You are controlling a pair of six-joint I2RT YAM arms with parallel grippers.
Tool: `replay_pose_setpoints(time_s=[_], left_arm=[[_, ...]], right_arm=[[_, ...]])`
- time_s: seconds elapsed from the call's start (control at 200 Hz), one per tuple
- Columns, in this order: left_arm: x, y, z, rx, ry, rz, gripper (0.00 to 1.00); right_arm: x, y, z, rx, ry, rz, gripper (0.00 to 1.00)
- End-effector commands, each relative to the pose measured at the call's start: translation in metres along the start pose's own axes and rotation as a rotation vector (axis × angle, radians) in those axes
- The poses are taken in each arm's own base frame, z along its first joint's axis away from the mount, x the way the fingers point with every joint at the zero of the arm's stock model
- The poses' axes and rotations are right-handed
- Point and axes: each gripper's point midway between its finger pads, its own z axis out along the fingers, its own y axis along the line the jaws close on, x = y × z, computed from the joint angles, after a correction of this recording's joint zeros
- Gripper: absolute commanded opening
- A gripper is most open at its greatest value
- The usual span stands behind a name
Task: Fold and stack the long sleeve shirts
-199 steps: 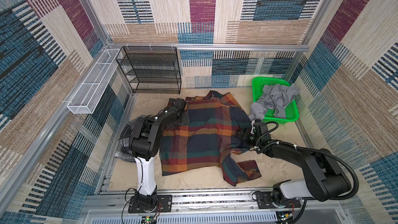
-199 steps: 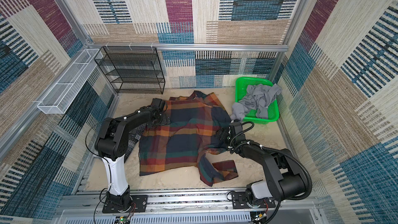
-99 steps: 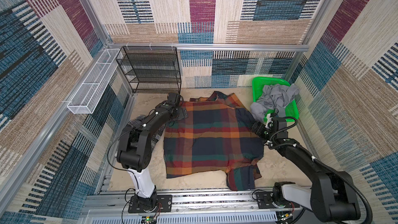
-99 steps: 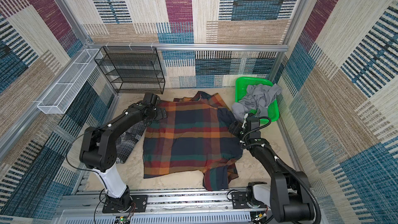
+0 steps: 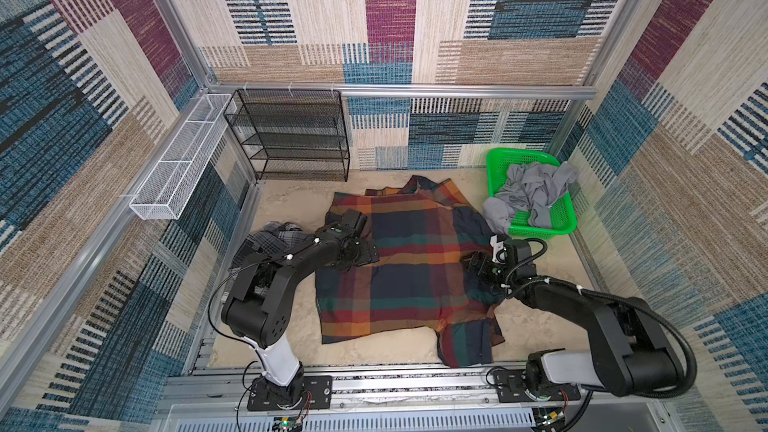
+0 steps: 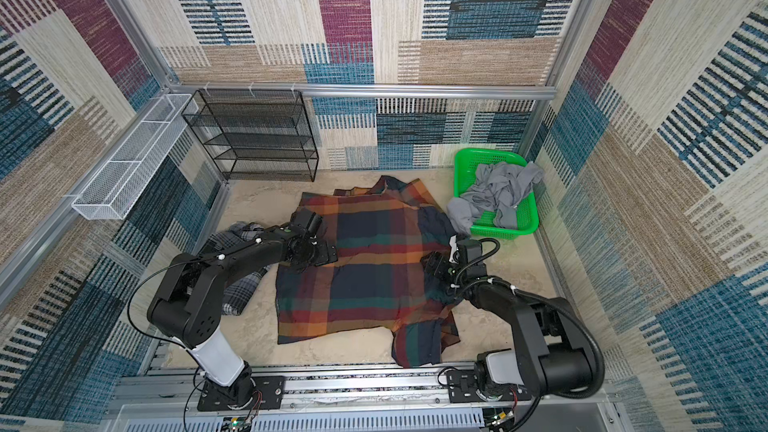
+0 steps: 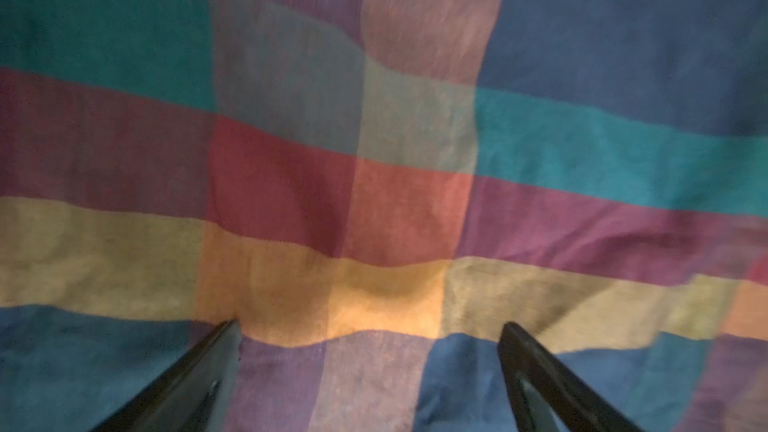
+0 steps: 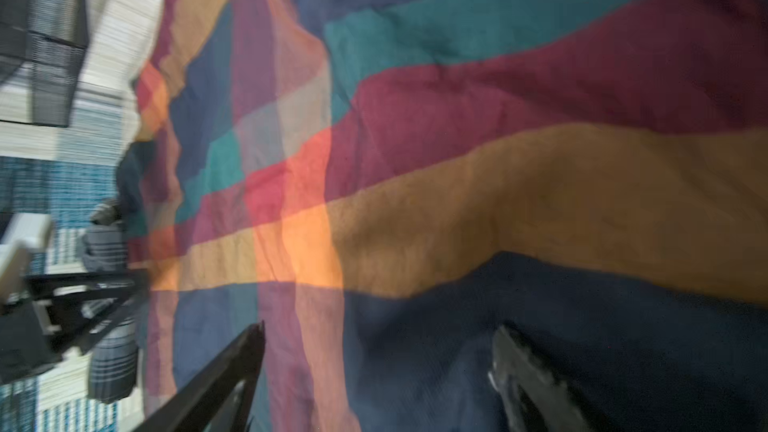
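The large long sleeve shirt (image 5: 407, 272) (image 6: 370, 272), in navy, orange, red and green checks, lies spread on the sandy table with its collar toward the back. One sleeve (image 5: 469, 342) is bunched at the front right. My left gripper (image 5: 368, 253) (image 6: 328, 253) (image 7: 370, 324) is open, low over the shirt's left side, with only cloth beneath it. My right gripper (image 5: 471, 261) (image 6: 430, 263) (image 8: 378, 326) is open over the shirt's right side and holds nothing. The smaller grey-black-white shirt (image 5: 266, 238) (image 6: 237, 292) lies crumpled at the left, partly under my left arm.
A green basket (image 5: 498, 160) (image 6: 465, 160) at the back right holds grey clothes (image 5: 536, 189) that spill over its front edge. A black mesh shelf (image 5: 291, 135) (image 8: 41, 35) stands against the back wall. A white wire basket (image 5: 178, 164) hangs on the left wall.
The plaid shirt, rumpled a second ago, now lies flatter. Both grippers, nearer its edges half a second ago, have come inward over its sides, still open.
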Motion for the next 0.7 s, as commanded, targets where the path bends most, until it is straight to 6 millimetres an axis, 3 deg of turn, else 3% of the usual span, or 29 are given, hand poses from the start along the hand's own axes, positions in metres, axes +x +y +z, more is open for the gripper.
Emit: replay_pose_setpoints(time_s=[0.0, 0.125, 0.21, 0.316, 0.416, 0.516, 0.646, 0.696], left_arm=[[-0.01, 0.012, 0.004, -0.06, 0.0, 0.004, 1.0], [-0.04, 0.027, 0.012, -0.1, -0.018, 0.005, 1.0], [-0.065, 0.033, 0.005, -0.103, -0.049, -0.012, 1.0], [-0.09, 0.021, -0.025, -0.063, -0.122, 0.0, 1.0], [-0.098, 0.014, -0.064, -0.037, -0.214, -0.002, 1.0], [-0.082, 0.018, -0.096, -0.012, -0.277, -0.025, 1.0], [-0.025, 0.037, -0.109, 0.03, -0.206, -0.101, 1.0], [0.0, 0.051, -0.109, 0.016, -0.177, -0.168, 1.0]], right_arm=[[0.007, -0.01, 0.015, 0.021, 0.042, 0.035, 0.87], [-0.007, -0.006, 0.027, 0.012, 0.031, 0.034, 0.87], [-0.021, 0.003, 0.024, 0.014, 0.005, 0.013, 0.86], [-0.044, 0.014, 0.0, 0.053, -0.085, -0.047, 0.9], [-0.055, 0.026, -0.032, 0.085, -0.139, -0.1, 0.93], [-0.06, 0.038, -0.074, 0.101, -0.217, -0.138, 0.96], [-0.046, 0.06, -0.123, 0.042, -0.235, -0.185, 0.97], [-0.035, 0.062, -0.131, 0.026, -0.21, -0.187, 0.96]])
